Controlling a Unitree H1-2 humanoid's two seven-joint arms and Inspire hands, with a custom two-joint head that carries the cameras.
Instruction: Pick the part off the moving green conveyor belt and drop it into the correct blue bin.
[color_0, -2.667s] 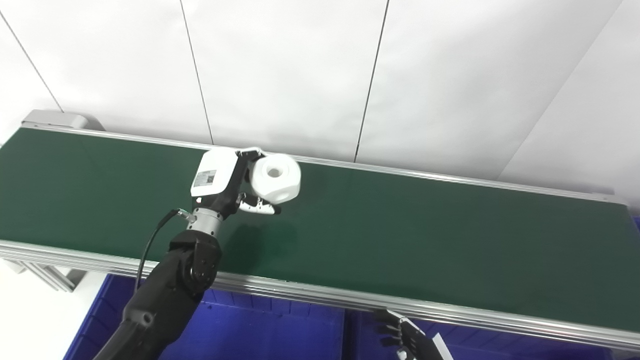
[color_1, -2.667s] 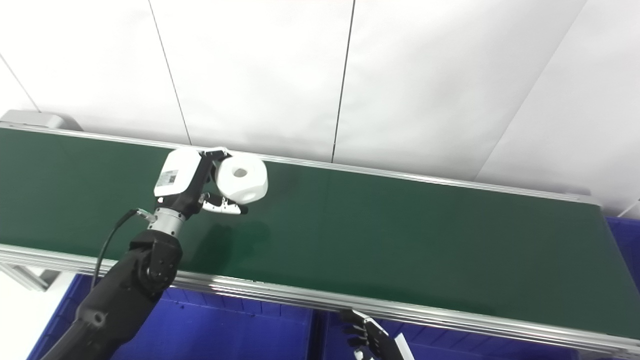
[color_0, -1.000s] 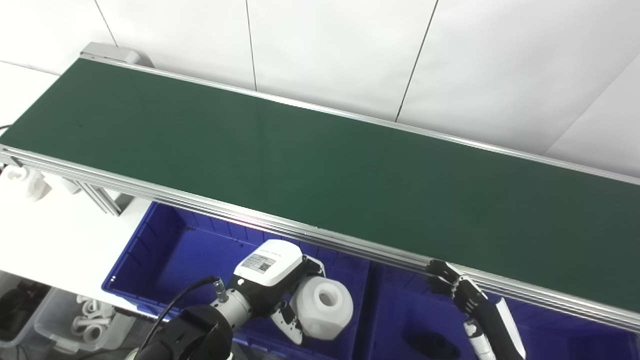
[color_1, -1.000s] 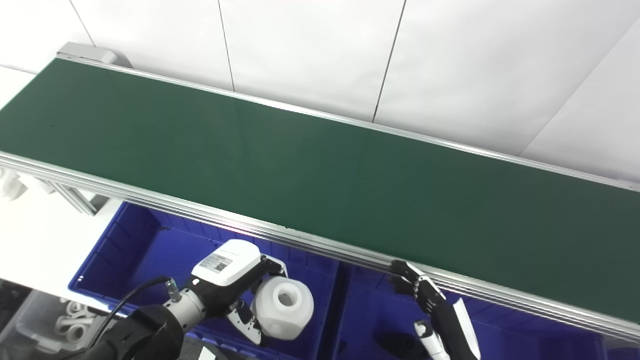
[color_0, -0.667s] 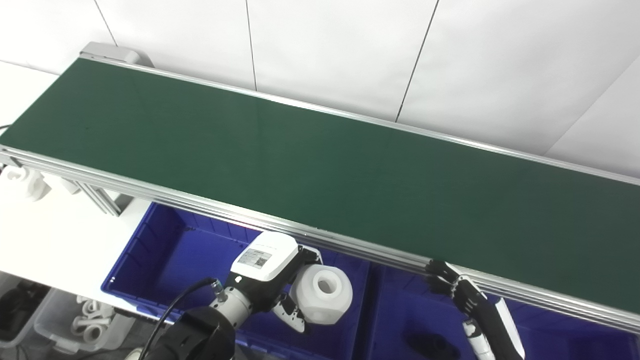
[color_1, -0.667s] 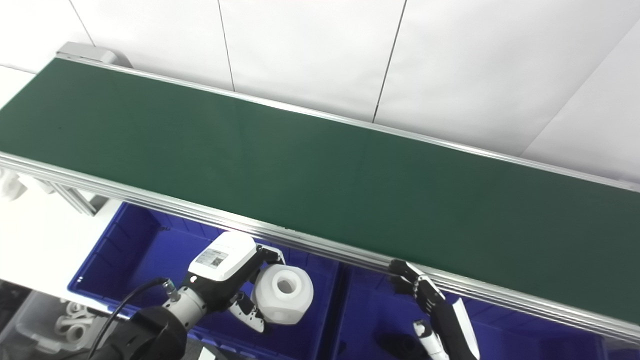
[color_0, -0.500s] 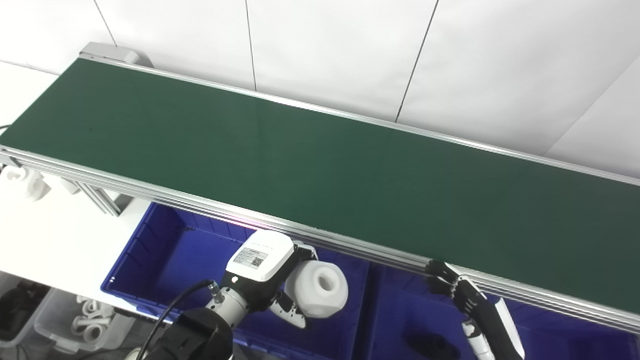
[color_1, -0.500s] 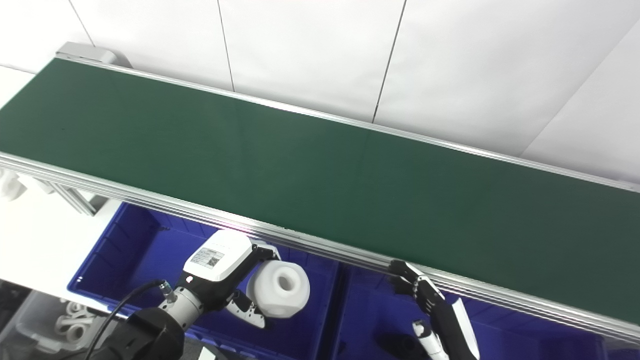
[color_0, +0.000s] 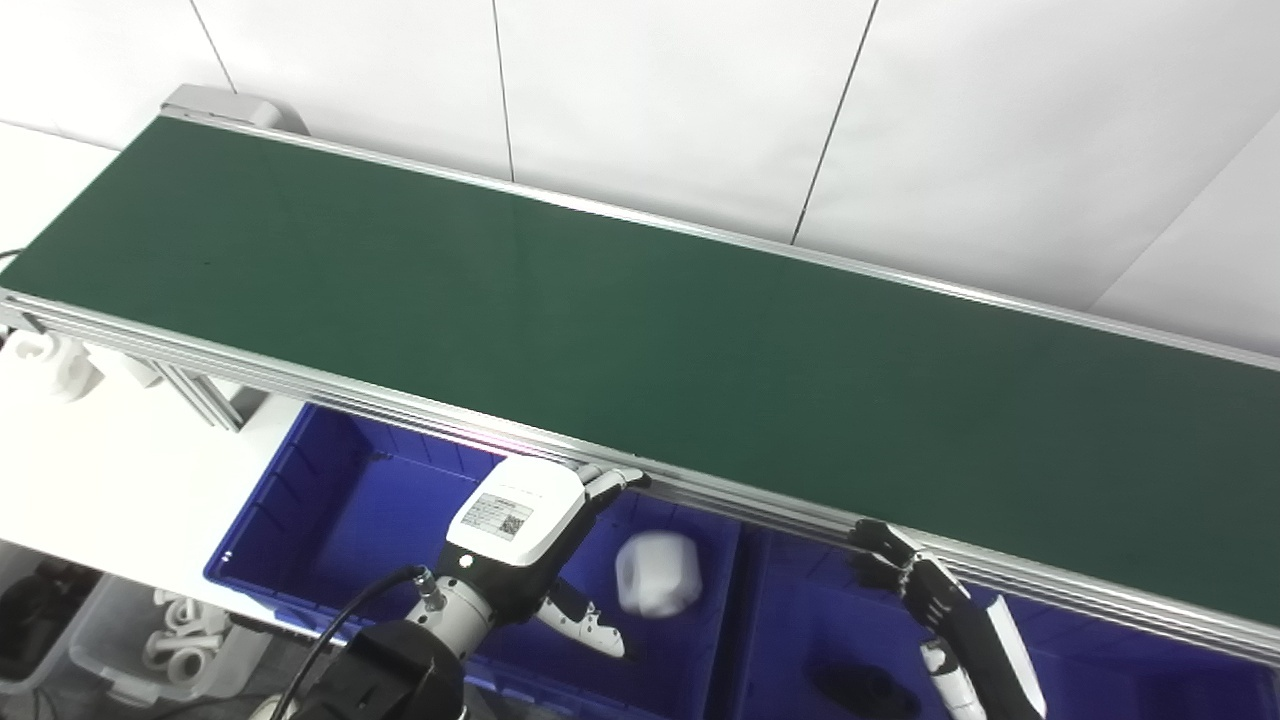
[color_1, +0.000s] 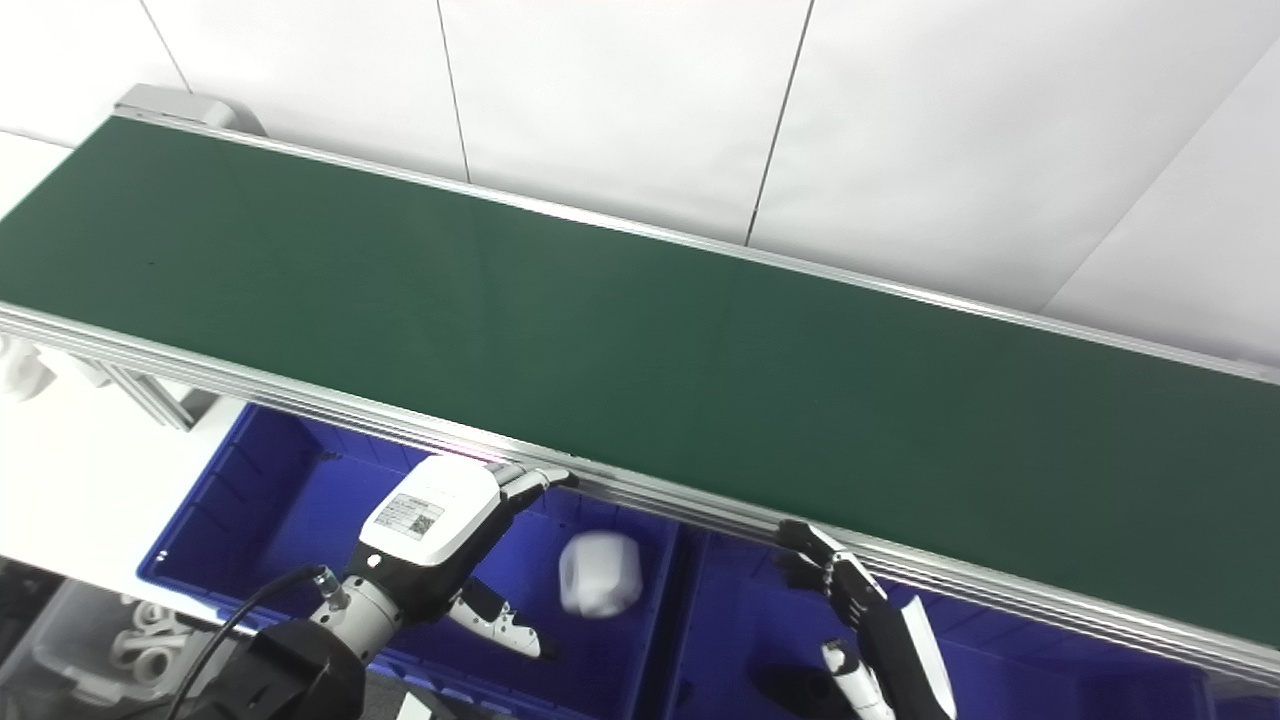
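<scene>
Left hand: seen at lower left over the left blue bin, fingers spread, nothing held.
Part: a blurred white part was seen inside that bin, just right of the hand, apart from it.
Conveyor belt: shown bare across the frame.
Right hand: lower right, fingers curled; grip could not be told.

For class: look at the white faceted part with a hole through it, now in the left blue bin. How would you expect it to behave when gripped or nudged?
The white part looks rigid, so it probably keeps its shape when squeezed. Its flat facets suggest it would settle rather than roll far in the left blue bin. Its smooth surface may slip in the open left hand, though its weight cannot be judged.
</scene>
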